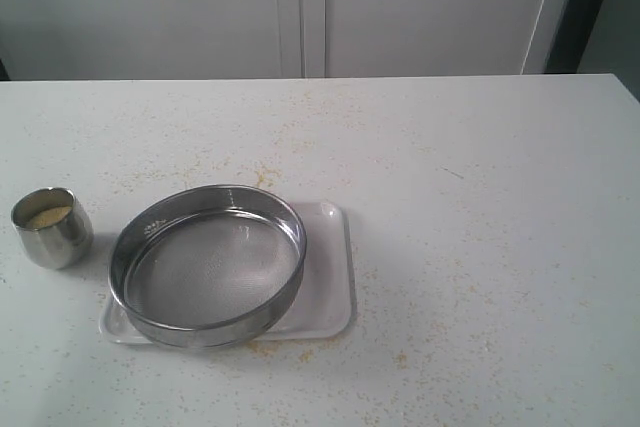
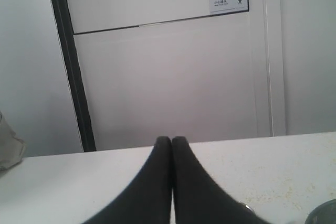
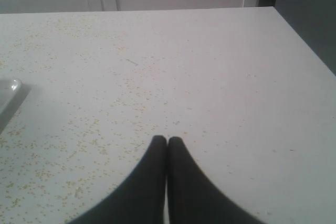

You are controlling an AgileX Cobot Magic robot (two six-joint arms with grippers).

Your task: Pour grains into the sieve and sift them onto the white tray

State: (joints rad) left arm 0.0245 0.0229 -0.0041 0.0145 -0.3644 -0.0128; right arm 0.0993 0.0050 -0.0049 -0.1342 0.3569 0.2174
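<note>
Sieve (image 1: 207,265) is sitting on the tray (image 1: 335,277), on the left gripper's (image 2: 171,139) side of the table (image 1: 480,197), with grains (image 1: 48,215) lying in the steel cup (image 1: 52,237) just beside it. That gripper and the right gripper (image 3: 167,139) are both pinching their jaws together, holding nothing; stray grains are dotting the table ahead of the right one.

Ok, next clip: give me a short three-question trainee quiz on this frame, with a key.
1. True or false: the sieve rests on the white tray.
2. The grains to be poured are: A in the small steel cup; B in the sieve; C on the tray.
3. Fill in: the left gripper and right gripper are both ___.
Key: 1 true; 2 A; 3 shut.
</note>
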